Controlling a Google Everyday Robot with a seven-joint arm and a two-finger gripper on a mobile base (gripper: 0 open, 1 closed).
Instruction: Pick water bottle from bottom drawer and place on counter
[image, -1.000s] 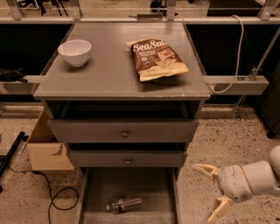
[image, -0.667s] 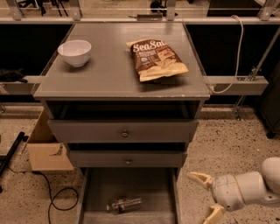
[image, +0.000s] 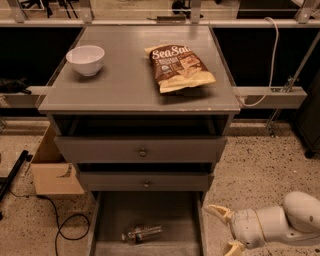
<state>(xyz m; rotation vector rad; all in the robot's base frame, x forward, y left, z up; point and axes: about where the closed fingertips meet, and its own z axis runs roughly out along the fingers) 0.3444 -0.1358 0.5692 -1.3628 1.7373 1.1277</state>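
The water bottle (image: 143, 233) lies on its side on the floor of the bottom drawer (image: 172, 220), which is pulled out below the two knobbed drawers. My gripper (image: 226, 228) is open and empty. It hangs low at the bottom right, just outside the drawer's right wall and to the right of the bottle. The counter (image: 125, 82) is the grey cabinet top above.
A white bowl (image: 85, 59) stands at the counter's back left. A brown chip bag (image: 178, 67) lies at its right. A cardboard box (image: 52, 167) sits on the floor left of the cabinet, with a black cable (image: 60, 225) beside it.
My gripper and arm have moved left and down, closer to the bottom drawer's right side. The bottle has not moved.
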